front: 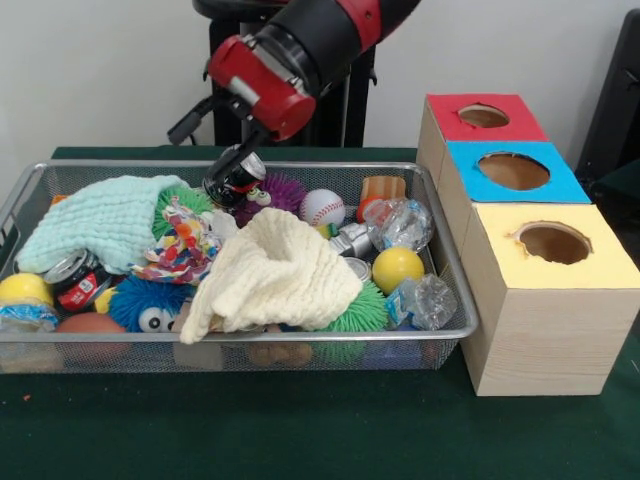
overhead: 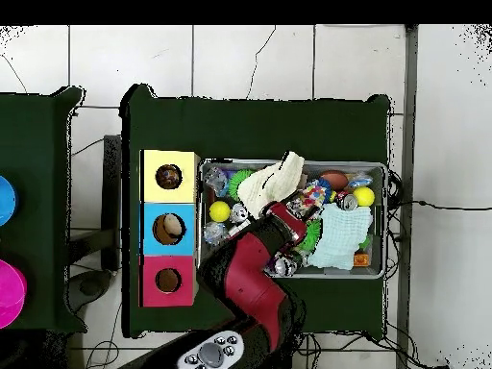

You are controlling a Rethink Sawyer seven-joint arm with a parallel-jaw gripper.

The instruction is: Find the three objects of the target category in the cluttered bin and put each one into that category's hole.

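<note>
Your pincer (front: 234, 180) is above the wire bin (front: 455, 290), open and empty, with a black-and-red can (front: 238, 176) behind a finger, the purple spiky ball (front: 280, 190) just beside it and the cream cloth (front: 285, 270) below.

A dark green table cover (front: 300, 430) lies under everything. Behind, at twelve o'clock, stands a plain white wall (front: 100, 70). White floor tiles (overhead: 250, 58) (one cracked) surround it.

Wire-mesh metal bin (front: 440, 260), knitted cream cloth (front: 285, 270), pale wood-grain boxes (front: 545, 345), glossy yellow ball (front: 397, 268), matt green tablecloth (front: 300, 430)
</note>
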